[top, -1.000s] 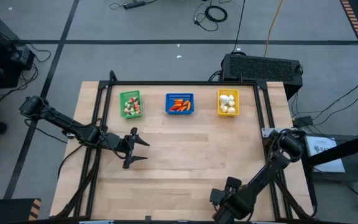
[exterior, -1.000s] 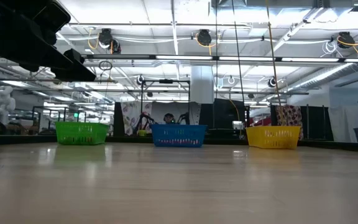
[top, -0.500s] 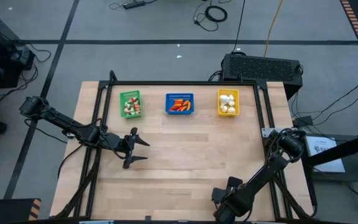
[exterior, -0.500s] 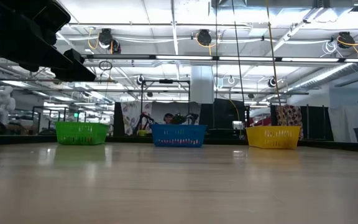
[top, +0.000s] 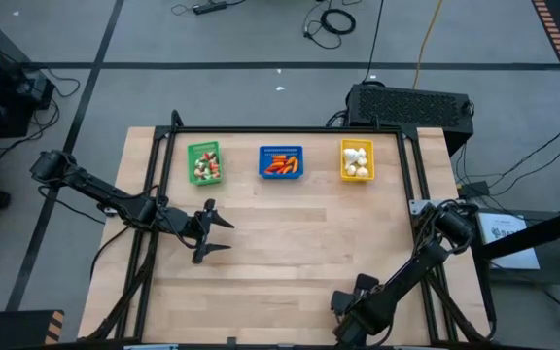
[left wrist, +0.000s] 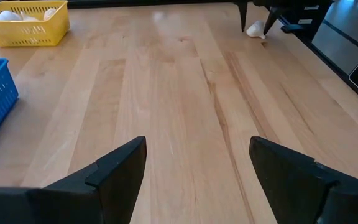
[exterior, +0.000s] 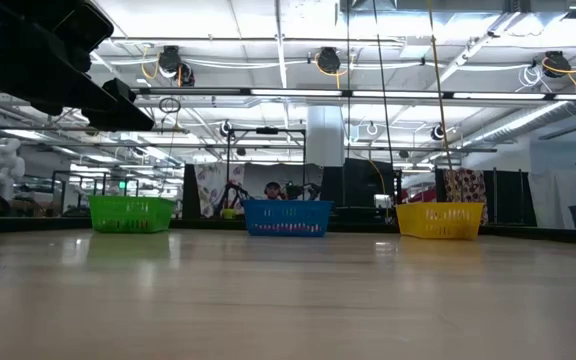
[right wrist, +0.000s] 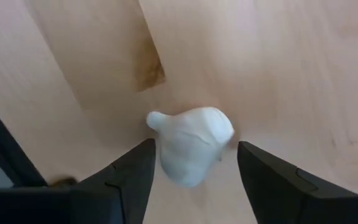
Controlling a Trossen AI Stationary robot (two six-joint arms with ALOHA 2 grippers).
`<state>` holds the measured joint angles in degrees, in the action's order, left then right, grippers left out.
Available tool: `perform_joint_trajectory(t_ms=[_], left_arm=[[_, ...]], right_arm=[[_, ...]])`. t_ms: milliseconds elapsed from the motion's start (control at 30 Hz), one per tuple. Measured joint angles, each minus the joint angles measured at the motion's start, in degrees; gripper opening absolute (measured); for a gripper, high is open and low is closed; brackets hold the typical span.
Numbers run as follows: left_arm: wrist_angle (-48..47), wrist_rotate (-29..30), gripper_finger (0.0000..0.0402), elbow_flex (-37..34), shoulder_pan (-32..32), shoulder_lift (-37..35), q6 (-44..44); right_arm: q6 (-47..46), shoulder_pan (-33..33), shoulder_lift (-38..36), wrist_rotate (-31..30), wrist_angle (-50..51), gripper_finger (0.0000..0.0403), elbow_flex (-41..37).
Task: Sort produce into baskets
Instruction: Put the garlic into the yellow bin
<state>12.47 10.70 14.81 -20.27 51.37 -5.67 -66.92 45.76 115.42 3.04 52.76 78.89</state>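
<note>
Three baskets stand in a row along the table's far edge: green (top: 204, 162), blue (top: 281, 162) and yellow (top: 357, 159), each holding produce. One white garlic-like bulb (right wrist: 191, 143) lies on its side on the wood near the front right edge, also seen as a bulb (left wrist: 255, 28) in the left wrist view. My right gripper (right wrist: 194, 180) points down over it, open, one finger on each side. In the high view the right gripper (top: 358, 307) covers the bulb. My left gripper (top: 218, 234) hovers open at the table's left, with nothing between its fingers. My right gripper comes at the bulb from above, its fingers (right wrist: 135, 177) close beside the bulb's round body (right wrist: 219, 134). The bulb lies on the table. Whether the fingers touch it, I cannot tell.
A black box (top: 411, 102) stands beyond the far edge behind the yellow basket. Black frame rails (top: 156, 194) run along the table's left and right sides. Bare wood (top: 299, 243) fills the middle between the baskets and the grippers.
My right gripper has sunk a little toward the table at the front right edge. The left arm and the baskets have kept still.
</note>
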Motion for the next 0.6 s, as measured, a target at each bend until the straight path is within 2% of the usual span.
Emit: perform_joint_trajectory(t_ms=[600], left_arm=[[-0.02,0.00,0.0294,0.00,0.00,-0.02,-0.04]], right_arm=[[0.53,-0.11,0.00,-0.01,-0.56,0.0100,0.00]])
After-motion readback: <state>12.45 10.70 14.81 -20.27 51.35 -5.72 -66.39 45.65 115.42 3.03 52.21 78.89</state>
